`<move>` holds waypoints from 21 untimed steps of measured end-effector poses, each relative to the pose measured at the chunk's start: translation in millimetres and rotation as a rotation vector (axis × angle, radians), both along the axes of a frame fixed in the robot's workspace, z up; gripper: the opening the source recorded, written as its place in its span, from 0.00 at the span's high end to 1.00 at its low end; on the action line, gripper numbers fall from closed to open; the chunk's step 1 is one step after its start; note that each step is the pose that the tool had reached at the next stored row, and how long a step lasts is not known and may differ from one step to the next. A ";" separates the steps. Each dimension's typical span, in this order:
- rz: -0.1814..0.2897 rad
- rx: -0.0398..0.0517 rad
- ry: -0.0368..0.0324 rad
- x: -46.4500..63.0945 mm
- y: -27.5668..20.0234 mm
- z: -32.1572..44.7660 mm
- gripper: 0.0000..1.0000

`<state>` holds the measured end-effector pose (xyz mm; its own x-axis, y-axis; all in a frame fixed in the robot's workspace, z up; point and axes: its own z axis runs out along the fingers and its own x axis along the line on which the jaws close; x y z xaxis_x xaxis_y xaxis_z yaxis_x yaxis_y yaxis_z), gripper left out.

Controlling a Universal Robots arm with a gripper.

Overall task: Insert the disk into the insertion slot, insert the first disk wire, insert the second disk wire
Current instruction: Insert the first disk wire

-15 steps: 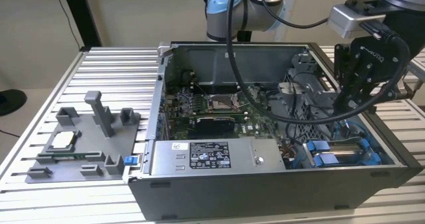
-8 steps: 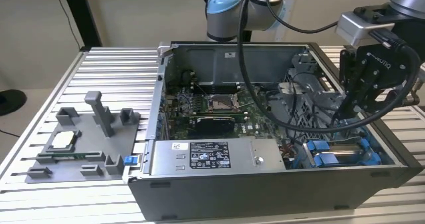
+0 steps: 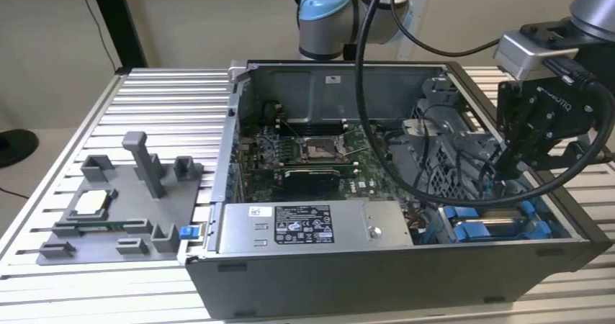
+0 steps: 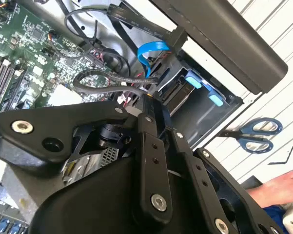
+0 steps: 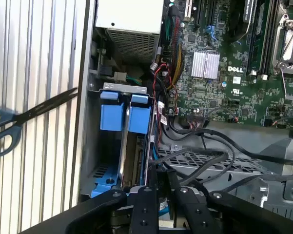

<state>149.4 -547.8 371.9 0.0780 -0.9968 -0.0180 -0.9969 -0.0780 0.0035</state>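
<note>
So, the disk (image 3: 490, 223) sits in the insertion slot (image 5: 87, 141), in the case (image 3: 384, 273) corner at the exterior view's right.
Its long side runs along the near case wall, blue frame showing. The gripper (image 3: 502, 171) hangs just above, fingers (image 4: 148, 122) clamped on the end of a black wire (image 4: 109, 76); a blue ribbon cable (image 4: 153, 48) loops beside. Scissors (image 5: 44, 108) lie on the desk (image 5: 39, 48).

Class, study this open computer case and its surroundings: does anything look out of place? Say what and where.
Blue-handled scissors lie on the slatted table beside the computer case, seen in both wrist views. A loose cutting tool seems foreign to this drive work.
</note>
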 end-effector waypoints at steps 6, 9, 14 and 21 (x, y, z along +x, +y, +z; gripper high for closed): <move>-0.021 -0.0001 0.0015 0.2 -4.5 -2.7 1.00; -0.032 -0.0003 0.0020 0.2 -8.0 -3.0 1.00; -0.067 0.0000 0.0033 0.2 -10.6 -5.8 1.00; -0.078 -0.0008 0.0176 7.3 -13.8 -13.5 1.00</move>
